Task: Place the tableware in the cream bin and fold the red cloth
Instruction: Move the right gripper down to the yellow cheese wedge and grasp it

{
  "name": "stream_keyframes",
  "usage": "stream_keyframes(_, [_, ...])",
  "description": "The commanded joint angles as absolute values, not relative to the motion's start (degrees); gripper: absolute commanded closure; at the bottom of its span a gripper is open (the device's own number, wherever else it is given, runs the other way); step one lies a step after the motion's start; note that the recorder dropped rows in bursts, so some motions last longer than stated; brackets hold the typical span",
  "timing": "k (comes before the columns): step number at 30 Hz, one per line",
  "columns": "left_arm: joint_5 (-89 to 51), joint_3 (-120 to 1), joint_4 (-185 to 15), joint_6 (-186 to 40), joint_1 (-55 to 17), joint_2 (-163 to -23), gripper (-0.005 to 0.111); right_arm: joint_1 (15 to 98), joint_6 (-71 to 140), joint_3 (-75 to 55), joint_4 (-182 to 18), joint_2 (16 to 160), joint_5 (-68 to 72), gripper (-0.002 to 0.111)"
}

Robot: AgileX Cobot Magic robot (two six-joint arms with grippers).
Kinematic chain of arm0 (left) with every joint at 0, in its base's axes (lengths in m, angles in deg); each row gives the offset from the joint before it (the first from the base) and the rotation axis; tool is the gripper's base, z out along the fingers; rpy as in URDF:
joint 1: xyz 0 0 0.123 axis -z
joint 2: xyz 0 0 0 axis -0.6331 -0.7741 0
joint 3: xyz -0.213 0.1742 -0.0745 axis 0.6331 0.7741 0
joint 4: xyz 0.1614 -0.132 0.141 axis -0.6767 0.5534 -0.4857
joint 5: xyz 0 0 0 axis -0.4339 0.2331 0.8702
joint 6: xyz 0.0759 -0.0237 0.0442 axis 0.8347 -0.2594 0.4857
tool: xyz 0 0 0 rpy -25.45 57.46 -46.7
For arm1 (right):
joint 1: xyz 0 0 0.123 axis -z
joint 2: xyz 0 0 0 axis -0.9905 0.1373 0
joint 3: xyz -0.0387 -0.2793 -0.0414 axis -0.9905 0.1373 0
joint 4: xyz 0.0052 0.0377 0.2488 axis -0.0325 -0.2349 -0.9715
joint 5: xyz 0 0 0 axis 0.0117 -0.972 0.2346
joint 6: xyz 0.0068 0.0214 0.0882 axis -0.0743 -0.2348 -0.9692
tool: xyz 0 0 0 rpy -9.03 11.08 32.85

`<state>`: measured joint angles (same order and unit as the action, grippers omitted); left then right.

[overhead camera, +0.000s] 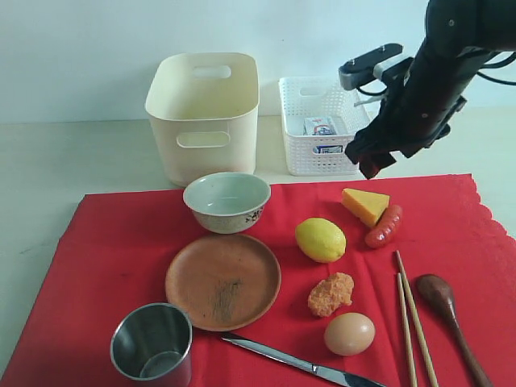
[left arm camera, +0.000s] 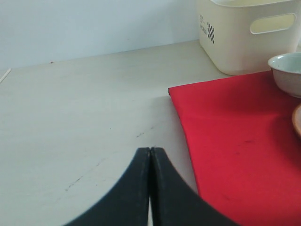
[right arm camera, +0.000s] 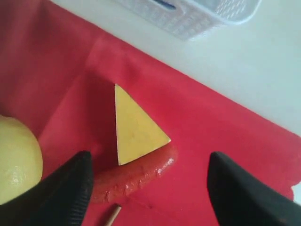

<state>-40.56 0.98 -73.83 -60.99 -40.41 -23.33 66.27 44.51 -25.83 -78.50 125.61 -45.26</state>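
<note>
Right gripper (right arm camera: 148,181) jaws stand apart, cheese (right arm camera: 136,127) and sausage (right arm camera: 134,176) on the cloth well below them; closing here would grab nothing. Left gripper (left arm camera: 150,162) jaws together.

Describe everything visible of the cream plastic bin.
The tall cream smooth plastic bin stands upright on the pale table, behind the red cloth and beside the white lattice basket, apart from it. Rounded corners, open top, oval cut-out handles in its near and far walls, a small chequered label on one side. No contents show. The white ceramic bowl sits just before it; contact unclear.
</note>
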Motion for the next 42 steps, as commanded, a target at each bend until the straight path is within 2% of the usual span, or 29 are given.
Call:
stream_keyframes(1, [-40.5, 1.12, -73.56, -60.78, -40.18, -22.94, 0.107, 66.41, 44.93, -25.73, -78.31, 129.25, -43.94, 0.042])
stream_keyframes(23, [-40.5, 1.12, -73.56, -60.78, -40.18, -22.94, 0.107, 66.41, 44.8, -25.84, -78.31, 136.95, -33.59, 0.042])
stream_keyframes(42, [-40.5, 1.12, -73.56, -60.78, -40.18, -22.94, 0.107, 66.41, 44.92, -25.84, -78.39, 137.06, -32.92, 0.042])
